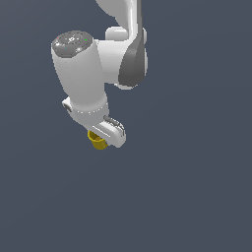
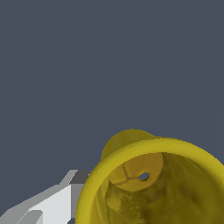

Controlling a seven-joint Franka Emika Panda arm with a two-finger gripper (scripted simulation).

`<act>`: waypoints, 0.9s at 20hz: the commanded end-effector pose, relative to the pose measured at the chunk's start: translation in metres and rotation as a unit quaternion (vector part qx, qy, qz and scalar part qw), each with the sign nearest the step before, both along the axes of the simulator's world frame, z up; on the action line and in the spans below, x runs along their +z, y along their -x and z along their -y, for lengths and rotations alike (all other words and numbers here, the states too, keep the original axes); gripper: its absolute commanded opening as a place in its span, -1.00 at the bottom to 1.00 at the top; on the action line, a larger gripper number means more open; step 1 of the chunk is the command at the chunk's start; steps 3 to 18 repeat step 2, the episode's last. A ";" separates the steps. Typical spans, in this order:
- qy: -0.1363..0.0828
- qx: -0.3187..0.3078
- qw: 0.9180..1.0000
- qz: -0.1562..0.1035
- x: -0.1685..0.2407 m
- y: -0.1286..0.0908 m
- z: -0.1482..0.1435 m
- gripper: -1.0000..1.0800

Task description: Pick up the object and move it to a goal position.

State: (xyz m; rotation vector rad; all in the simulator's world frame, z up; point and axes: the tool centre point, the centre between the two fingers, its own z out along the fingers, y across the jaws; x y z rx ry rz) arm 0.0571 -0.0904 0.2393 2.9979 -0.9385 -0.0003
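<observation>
The object (image 1: 98, 141) is a small yellow cup with a hollow top, and it peeks out just under the white hand in the exterior view. My gripper (image 1: 103, 138) points down over it and stands around it, hiding most of the cup. The wrist view shows the object (image 2: 153, 183) very close and large, so its open inside and thick rim are plain. One of the white fingers (image 2: 61, 199) rests against the outside of its rim. The other finger is hidden behind the cup. The gripper looks shut on the object.
A flat dark grey-blue ground (image 1: 187, 197) fills both views. The arm's upper links (image 1: 123, 54) rise above the hand toward the top of the exterior view. No other objects or goal marker show.
</observation>
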 end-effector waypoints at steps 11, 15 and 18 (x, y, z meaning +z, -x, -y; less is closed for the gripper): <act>0.000 0.000 1.000 0.000 0.001 -0.001 0.000 -1.00; 0.000 0.000 1.000 0.000 0.001 -0.001 0.000 -1.00; 0.000 0.000 1.000 0.000 0.001 -0.001 0.000 -1.00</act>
